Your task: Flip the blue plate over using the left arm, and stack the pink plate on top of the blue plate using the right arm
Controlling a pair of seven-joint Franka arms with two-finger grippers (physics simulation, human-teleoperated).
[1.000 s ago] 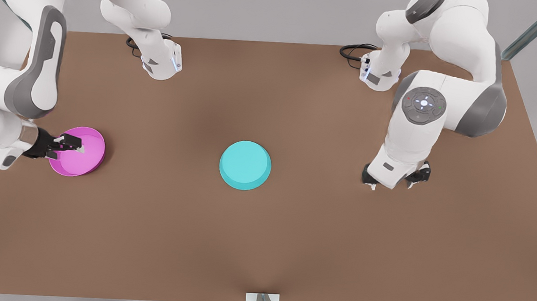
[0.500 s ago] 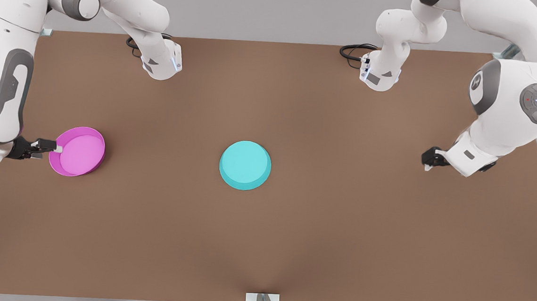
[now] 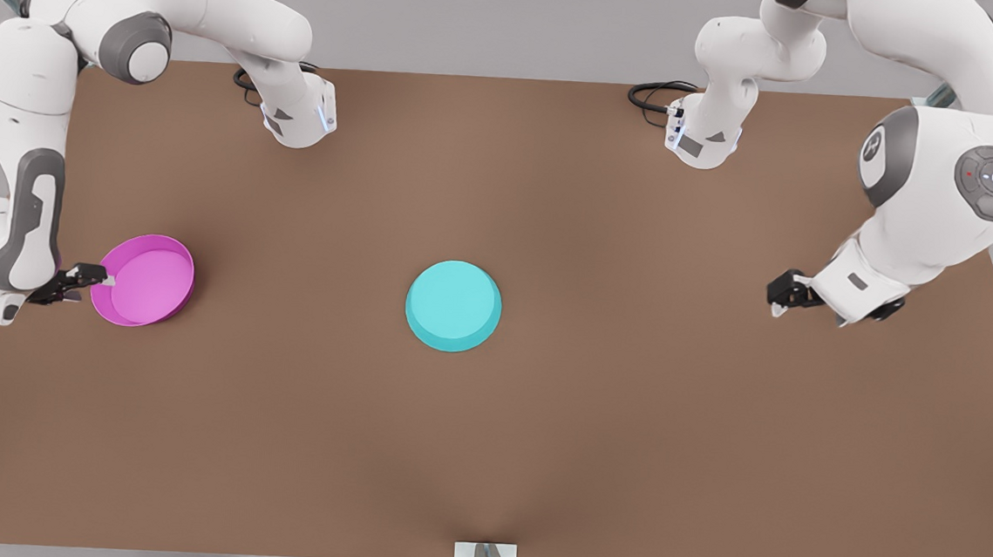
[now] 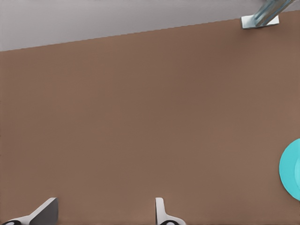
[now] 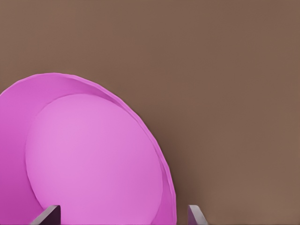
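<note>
1. Since half a second ago, the right gripper [image 3: 85, 282] has changed little in position at the pink plate's edge, while its arm's upper links have swung further over the table's far corner on the front view's left.
2. Over the same interval, the left gripper [image 3: 782, 296] has shifted slightly toward the table centre, on the front view's right. Both plates are unmoved.
3. Pink plate [image 3: 145, 279] sits rim-up on the brown table [image 3: 485, 435], near the edge on the front view's left.
4. Right gripper is at the plate's outer rim, on the side away from the blue plate. In the right wrist view its fingertips [image 5: 48, 215] stand wide apart, with the pink plate [image 5: 89, 154] between and ahead of them; whether either finger touches the rim cannot be told.
5. Blue plate [image 3: 453, 305] lies at the table centre, well apart from the pink one. Its top is a flat disc with a sloping side below, so it reads as upside down.
6. Left gripper is over bare table, well apart from the blue plate. In the left wrist view its fingertips [image 4: 44, 213] are spread wide and hold nothing; an edge of the blue plate [image 4: 291, 169] shows far off.
7. A small metal bracket [image 3: 486, 556] sits at the near table edge.
</note>
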